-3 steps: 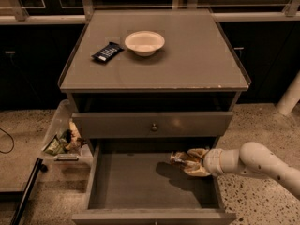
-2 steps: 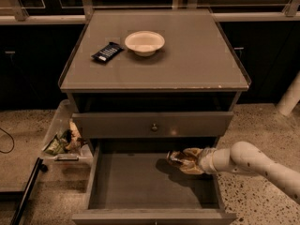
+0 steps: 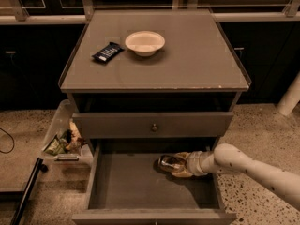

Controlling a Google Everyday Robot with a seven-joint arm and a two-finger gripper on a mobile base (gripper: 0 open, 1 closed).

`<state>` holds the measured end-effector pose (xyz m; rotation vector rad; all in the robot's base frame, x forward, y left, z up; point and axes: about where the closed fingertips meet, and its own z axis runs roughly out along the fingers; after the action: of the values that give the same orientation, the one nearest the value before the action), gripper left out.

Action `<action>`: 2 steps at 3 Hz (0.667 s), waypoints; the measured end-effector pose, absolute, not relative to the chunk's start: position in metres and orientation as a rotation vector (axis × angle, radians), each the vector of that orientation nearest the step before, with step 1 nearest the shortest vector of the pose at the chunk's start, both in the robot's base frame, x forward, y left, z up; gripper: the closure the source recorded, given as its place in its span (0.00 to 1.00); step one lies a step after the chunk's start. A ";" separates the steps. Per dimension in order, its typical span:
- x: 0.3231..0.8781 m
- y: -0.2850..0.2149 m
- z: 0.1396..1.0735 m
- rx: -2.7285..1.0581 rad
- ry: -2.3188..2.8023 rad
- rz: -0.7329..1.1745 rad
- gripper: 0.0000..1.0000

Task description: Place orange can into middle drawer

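The orange can (image 3: 169, 163) lies on its side, its shiny end facing left, held in my gripper (image 3: 177, 164) inside the open middle drawer (image 3: 126, 189). The gripper reaches in from the right on a white arm and is shut on the can, low over the drawer's grey floor near the back right. Whether the can touches the floor I cannot tell.
A grey drawer front with a small round knob (image 3: 153, 127) is shut above the open drawer. On the cabinet top stand a white bowl (image 3: 145, 42) and a dark remote control (image 3: 107, 52). A clear bin of snack bags (image 3: 64, 142) hangs at the left side.
The gripper with the can has moved left and deeper over the drawer floor. Nothing else has moved.
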<state>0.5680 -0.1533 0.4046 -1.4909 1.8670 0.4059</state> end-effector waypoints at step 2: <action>0.565 -0.126 0.383 -1.523 1.864 0.458 1.00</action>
<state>0.5652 -0.1257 0.3826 -1.5233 1.8641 0.4578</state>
